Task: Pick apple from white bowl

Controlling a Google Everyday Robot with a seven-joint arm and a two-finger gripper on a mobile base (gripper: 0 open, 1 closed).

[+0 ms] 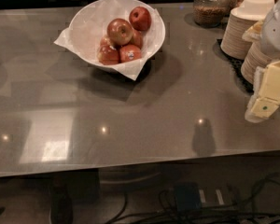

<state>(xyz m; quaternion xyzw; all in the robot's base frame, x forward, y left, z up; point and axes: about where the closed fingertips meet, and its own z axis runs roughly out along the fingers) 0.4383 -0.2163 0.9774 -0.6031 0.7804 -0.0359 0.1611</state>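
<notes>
Camera view shows nothing picked yet: the apple [120, 31] tops the other apples [129, 52] in the white bowl [84, 20], my gripper [267, 97] well apart at the surface's [177, 120] right, fully open.

Seemingly an office pantry or break area; grey countertop [144, 111], stacked disposable plates [238, 36], snack jar [210, 6], white bowl [157, 36] of apples [120, 43]; gripper [263, 107] hangs at right.
</notes>
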